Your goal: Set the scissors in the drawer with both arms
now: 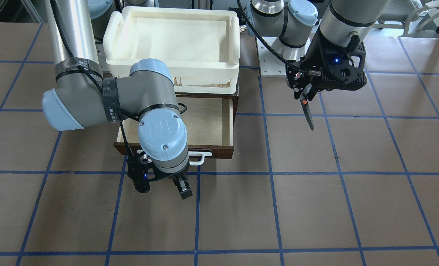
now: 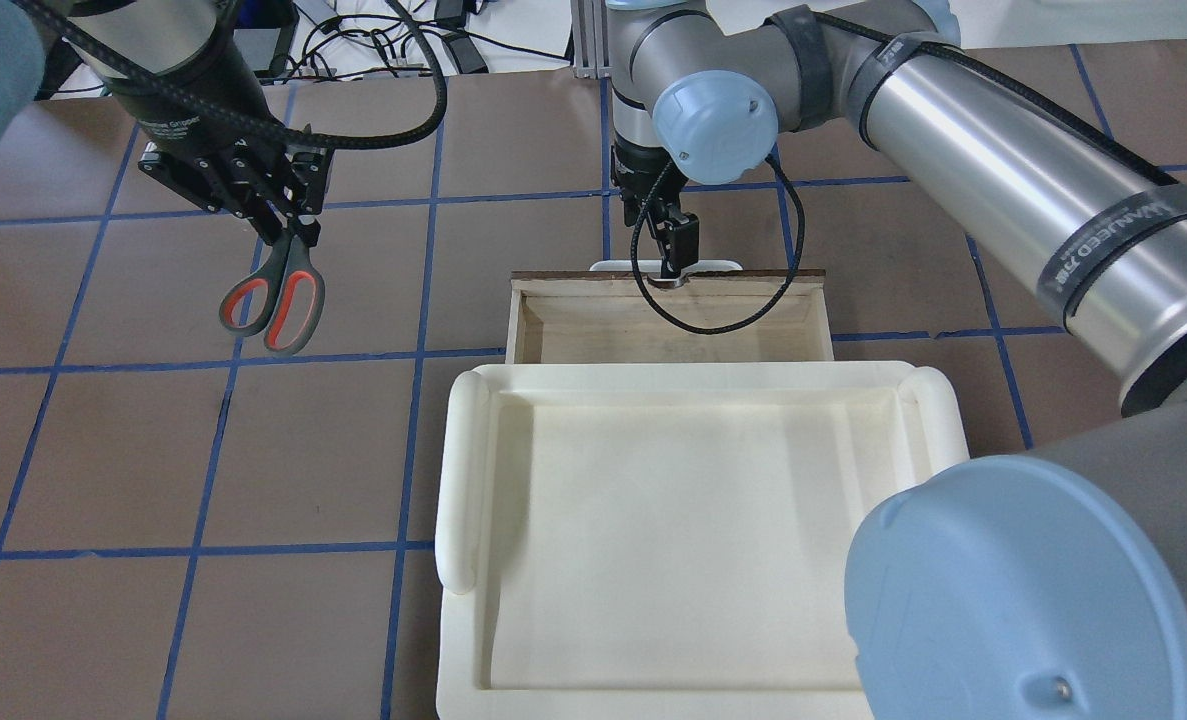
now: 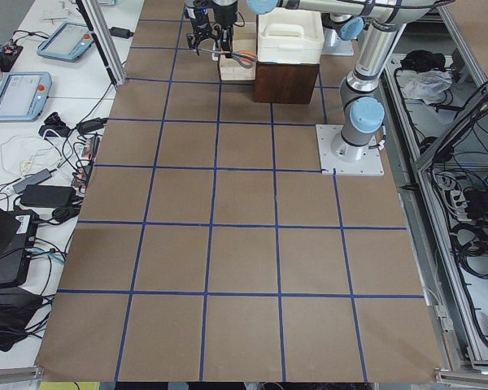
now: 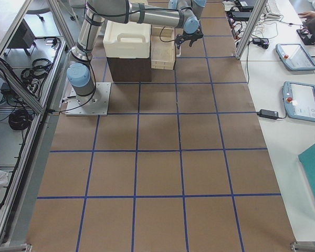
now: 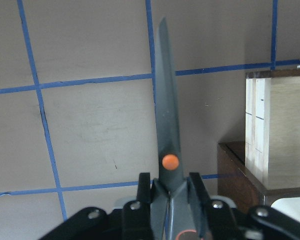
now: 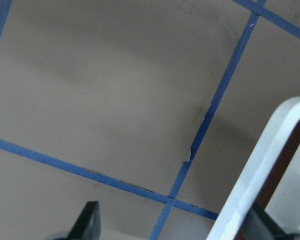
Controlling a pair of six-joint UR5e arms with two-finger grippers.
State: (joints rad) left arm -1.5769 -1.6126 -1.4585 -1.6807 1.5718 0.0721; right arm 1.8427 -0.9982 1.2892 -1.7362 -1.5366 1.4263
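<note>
Likely for drawer (image 1: 228, 123) placement, scissors (image 2: 273, 295) are clamped blades-first by the left gripper (image 2: 288, 230); right gripper (image 2: 675, 256) is spread.

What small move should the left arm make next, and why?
Probably carry the scissors sideways until they are over the open drawer. The left claw grips them near the pivot, well off to the drawer's side; the drawer's pale interior lies exposed, and the right claw sits open by its white handle.
</note>
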